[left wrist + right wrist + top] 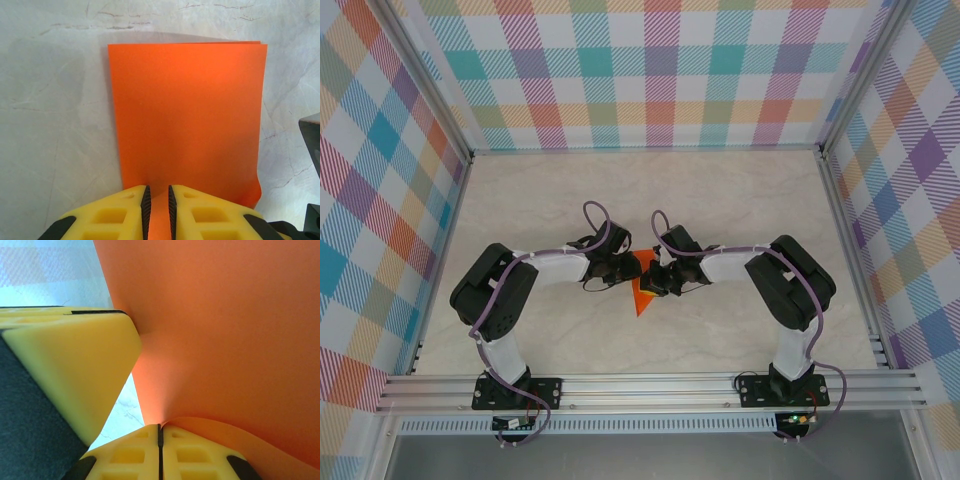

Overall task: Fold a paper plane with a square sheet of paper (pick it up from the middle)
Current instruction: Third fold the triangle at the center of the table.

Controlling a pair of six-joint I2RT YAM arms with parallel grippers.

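Note:
The square sheet of paper [641, 293] is bright orange and folded double, lying on the table between the two arms. In the left wrist view the sheet of paper [185, 115] spreads flat ahead of my left gripper [157, 200], whose jaws stand narrowly apart over the sheet. My right gripper [160, 432] is shut on a curled edge of the paper [225, 340]. A yellow finger [75, 365] of the left gripper presses the sheet close beside it. From above, the left gripper [626, 268] and right gripper [656, 277] meet at the sheet.
The marble-look table [650, 200] is fenced by plaid walls [650, 70] at the back and both sides. An aluminium rail [650, 385] runs along the near edge with both arm bases on it. A dark part of the right arm [312, 140] sits beside the sheet.

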